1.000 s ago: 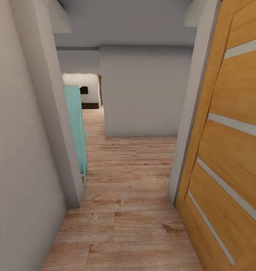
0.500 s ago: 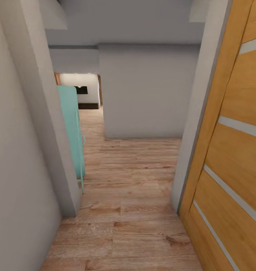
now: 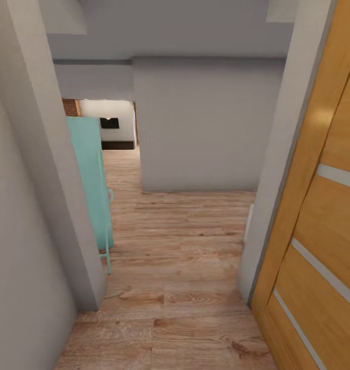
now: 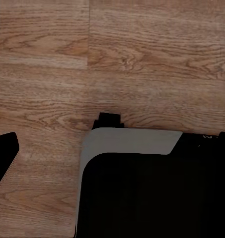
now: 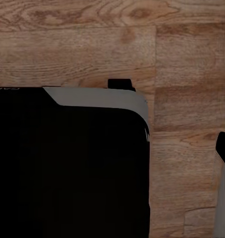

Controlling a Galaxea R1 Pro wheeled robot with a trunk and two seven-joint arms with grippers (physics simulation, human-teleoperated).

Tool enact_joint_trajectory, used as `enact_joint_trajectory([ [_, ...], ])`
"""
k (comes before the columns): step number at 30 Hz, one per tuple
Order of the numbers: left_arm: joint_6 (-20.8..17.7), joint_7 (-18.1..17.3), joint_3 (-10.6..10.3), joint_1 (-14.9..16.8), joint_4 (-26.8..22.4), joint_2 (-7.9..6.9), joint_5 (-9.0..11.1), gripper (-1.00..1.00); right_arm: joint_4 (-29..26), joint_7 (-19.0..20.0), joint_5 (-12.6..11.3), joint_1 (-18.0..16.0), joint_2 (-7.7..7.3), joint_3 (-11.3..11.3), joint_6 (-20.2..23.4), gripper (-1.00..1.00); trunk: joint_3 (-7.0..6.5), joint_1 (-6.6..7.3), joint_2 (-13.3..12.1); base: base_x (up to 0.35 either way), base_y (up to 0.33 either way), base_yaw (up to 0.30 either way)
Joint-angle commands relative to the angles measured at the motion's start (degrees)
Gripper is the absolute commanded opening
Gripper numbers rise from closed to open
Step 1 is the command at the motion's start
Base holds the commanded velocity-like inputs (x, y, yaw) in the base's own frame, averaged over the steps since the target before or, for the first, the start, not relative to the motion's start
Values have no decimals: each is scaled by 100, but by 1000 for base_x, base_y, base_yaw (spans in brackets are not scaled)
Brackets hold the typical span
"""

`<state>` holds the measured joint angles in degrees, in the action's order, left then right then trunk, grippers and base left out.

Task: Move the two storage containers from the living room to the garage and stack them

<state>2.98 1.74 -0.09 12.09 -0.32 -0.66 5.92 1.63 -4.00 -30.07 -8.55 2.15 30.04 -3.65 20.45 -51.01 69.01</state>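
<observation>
Hallway transit, no containers in sight

Nearest, we note the robot's dark base (image 4: 142, 188) over the wood plank floor (image 3: 185, 241) in both wrist views; either tool's state we cannot tell. An orange door (image 3: 318, 205) stands right, a teal panel (image 3: 90, 180) left, grey wall (image 3: 200, 123) ahead. Farthest, a lit room with brick (image 3: 70, 107)

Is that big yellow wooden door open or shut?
Open. The wooden door is swung aside at the right, and the wood floor runs straight past it into the hallway.
</observation>
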Motion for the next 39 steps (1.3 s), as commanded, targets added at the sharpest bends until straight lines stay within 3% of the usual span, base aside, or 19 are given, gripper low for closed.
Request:
enact_joint_trajectory([
  [1, 18, 2, -7, 4, 6, 1, 59, 100, 19, -4, -52, -7, 5, 47, -30, 100, 6, -3, 3, 318, 0, 0],
  [39, 18, 2, -9, 4, 6, -2, 59, 100, 21, -4, -52, -7, 11, 50, -30, 100, 6, -3, 3, 318, 0, 0],
])
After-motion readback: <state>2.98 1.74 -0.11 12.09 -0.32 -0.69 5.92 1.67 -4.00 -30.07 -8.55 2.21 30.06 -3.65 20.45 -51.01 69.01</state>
